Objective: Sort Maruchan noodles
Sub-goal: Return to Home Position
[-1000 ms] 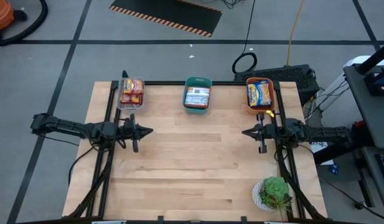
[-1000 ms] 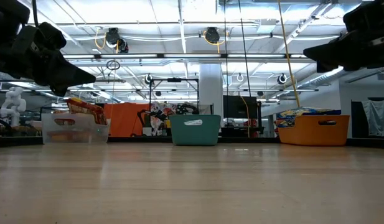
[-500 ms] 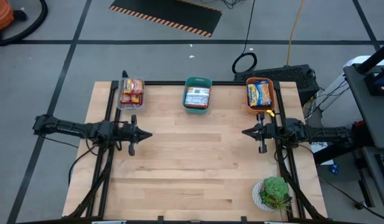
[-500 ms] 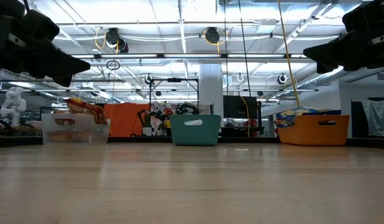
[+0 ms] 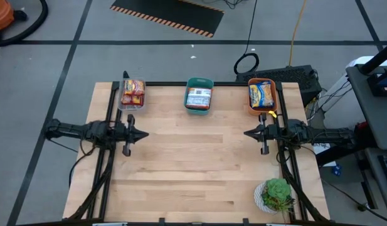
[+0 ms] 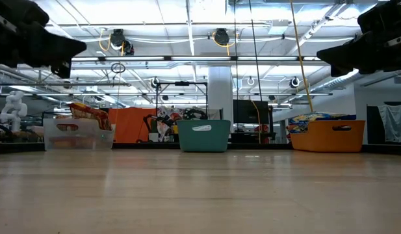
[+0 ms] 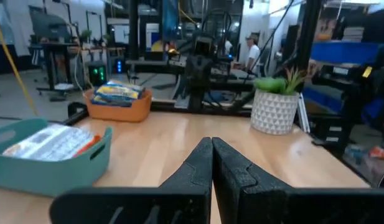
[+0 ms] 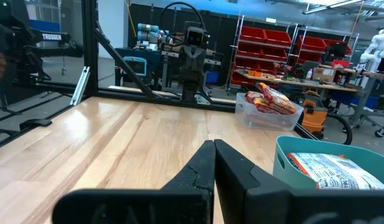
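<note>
noodles all binned, three bins in a row along the table's far edge.
- red packets (image 5: pixel 133 93): piled in the transparent bin (image 5: pixel 121 103), far-left corner. from the low view they stick up above its rim.
- blue-white packet (image 5: pixel 198 97): lying flat in the teal bin (image 5: pixel 199 81), middle of the far edge.
- blue-yellow packets (image 5: pixel 261 94): stacked in the orange bin (image 5: pixel 272 94), far right. top packet shows over the rim in the low view.
- bins well apart from each other. no packet seen loose on the table (image 5: pixel 193 169).

grippers:
- left gripper (image 5: pixel 145 134): raised over the left side of the table, pointing toward the middle, arm stretched level from the left edge. it is nearer the viewer's side than the transparent bin and not touching it. fingers pressed together, tips meeting in a closed point in its wrist view. holds nothing.
- right gripper (image 5: pixel 246 133): mirrors it over the right side, pointing inward, just short of the orange bin's near end and apart from it. fingers pressed together likewise, nothing between them.
- the two tips face each other across bare wood, well apart. low view shows both hanging high above the tabletop, at the picture's upper corners.

other:
- potted plant (image 5: pixel 276 193): green, in a white pot, near-right corner of the table, beside the right arm's frame, well apart from all bins.
- room behind: shelving, lights, cables.
</note>
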`<action>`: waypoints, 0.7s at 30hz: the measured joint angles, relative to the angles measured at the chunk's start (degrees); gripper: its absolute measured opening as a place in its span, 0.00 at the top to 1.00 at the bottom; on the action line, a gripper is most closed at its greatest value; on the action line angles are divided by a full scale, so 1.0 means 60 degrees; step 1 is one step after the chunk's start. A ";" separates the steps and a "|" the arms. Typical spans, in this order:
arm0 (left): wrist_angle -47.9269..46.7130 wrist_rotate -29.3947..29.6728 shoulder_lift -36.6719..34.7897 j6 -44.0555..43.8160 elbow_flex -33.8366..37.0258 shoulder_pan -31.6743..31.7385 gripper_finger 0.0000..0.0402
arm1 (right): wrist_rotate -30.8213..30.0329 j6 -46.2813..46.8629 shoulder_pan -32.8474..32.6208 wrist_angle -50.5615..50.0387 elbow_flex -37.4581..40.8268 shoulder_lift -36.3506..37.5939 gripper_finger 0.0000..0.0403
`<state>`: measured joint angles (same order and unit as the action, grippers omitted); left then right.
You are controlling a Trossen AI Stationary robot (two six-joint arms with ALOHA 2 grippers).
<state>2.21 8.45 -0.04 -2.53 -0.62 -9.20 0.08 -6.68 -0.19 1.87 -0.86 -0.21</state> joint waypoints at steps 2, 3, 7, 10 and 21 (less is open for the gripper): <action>-0.0057 -0.0005 0.0050 0.0164 -0.0033 -0.0049 0.99 | -0.0003 0.0000 0.0000 0.0000 0.0000 -0.0001 1.00; -0.0066 0.0050 0.0049 0.0268 -0.0038 -0.0058 0.99 | -0.0001 0.0000 0.0000 0.0004 0.0000 -0.0007 1.00; -0.0067 0.0344 0.0042 0.0587 -0.0040 -0.0007 0.99 | -0.0006 0.0000 0.0000 0.0014 0.0000 -0.0010 1.00; -0.0070 0.0373 0.0210 0.0709 -0.0040 0.0038 0.99 | -0.0006 0.0000 0.0000 0.0007 0.0000 -0.0036 1.00; -0.0093 0.0346 0.1436 0.0905 -0.0040 0.0035 0.99 | -0.0004 0.0000 0.0000 0.0007 0.0000 -0.0036 1.00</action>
<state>1.65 10.52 8.57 2.90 -0.86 -8.99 0.05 -6.68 -0.19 1.91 -0.86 -0.43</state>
